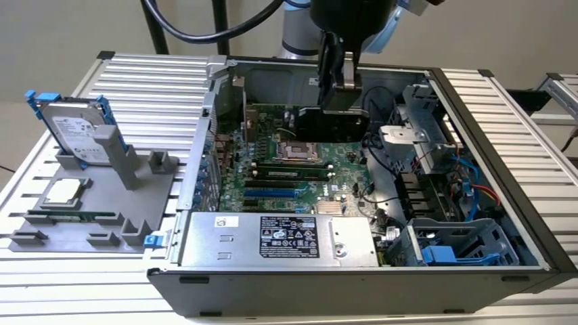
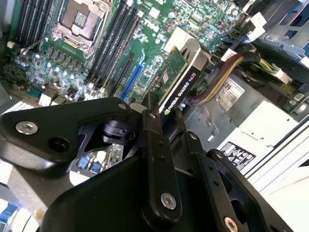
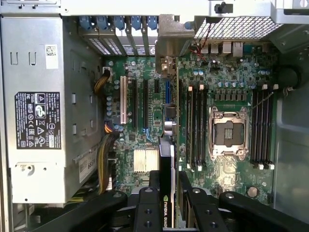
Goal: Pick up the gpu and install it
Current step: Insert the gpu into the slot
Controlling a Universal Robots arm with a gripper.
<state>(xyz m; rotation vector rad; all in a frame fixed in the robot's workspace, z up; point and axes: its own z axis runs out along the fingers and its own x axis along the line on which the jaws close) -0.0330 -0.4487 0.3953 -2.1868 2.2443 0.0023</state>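
Dark tool (image 3: 167,182) grips the gpu (image 3: 166,152) edge-on over the motherboard (image 3: 241,72), fingers (image 3: 146,208) hiding its near end.

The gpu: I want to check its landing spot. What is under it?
Held in the claw, the gpu hangs over the green motherboard, with expansion slots beside it. The strip of board directly beneath the card is covered by it.
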